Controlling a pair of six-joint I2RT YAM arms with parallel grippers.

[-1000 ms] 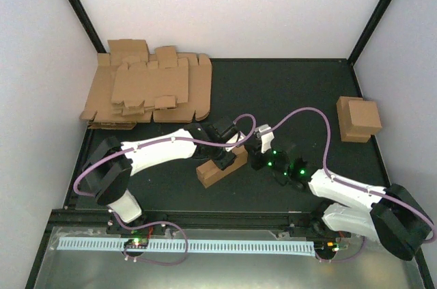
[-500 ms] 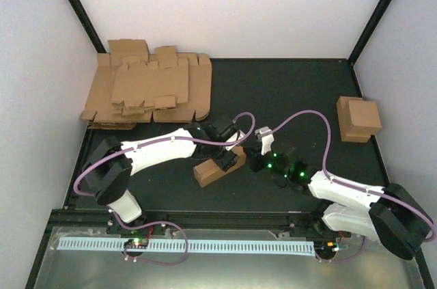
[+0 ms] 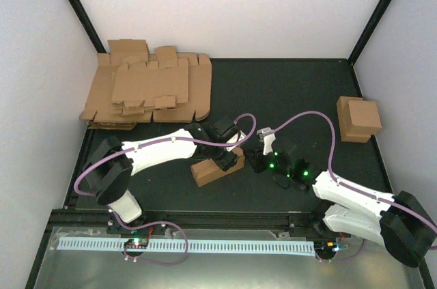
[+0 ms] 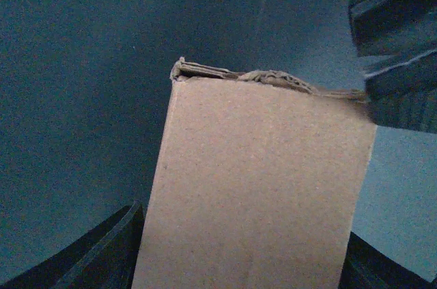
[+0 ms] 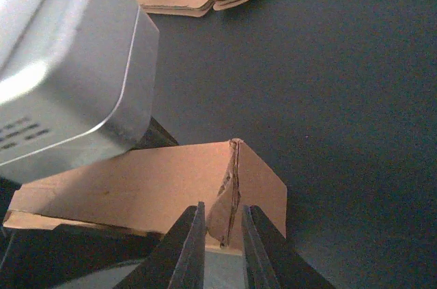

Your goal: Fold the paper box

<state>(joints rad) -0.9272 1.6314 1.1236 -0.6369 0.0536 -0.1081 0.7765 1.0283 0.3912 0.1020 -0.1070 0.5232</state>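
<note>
Top external view first, from the left: we see a pile of flat cardboard blanks (image 3: 147, 91) at the far left corner of the dark table (image 3: 293, 91), well apart from everything else. Nearer and towards the middle lies the paper box (image 3: 207, 171), a folded brown block set at a slant, its left end nearer than its right. Our left gripper (image 3: 229, 159) reaches over the box's right part. Through the left wrist camera we find the box filling the whole span between the two fingers (image 4: 102, 258), one against each long side, but the claw has opened wider across the box's width. The far end of the box shows a crumpled, layered edge. Just right of the box comes the right gripper (image 3: 252, 160), meeting that same end. From the right wrist camera we see its fingers (image 5: 191, 241) standing a little apart, with the box's creased end flap (image 5: 222, 210) rising in the narrow slot between them; we cannot tell whether either pad touches it. The left wrist's pale housing (image 5: 68, 77) fills the upper left of that view. At the right edge of the table sits a small closed cardboard box (image 3: 358, 118), alone.
</note>
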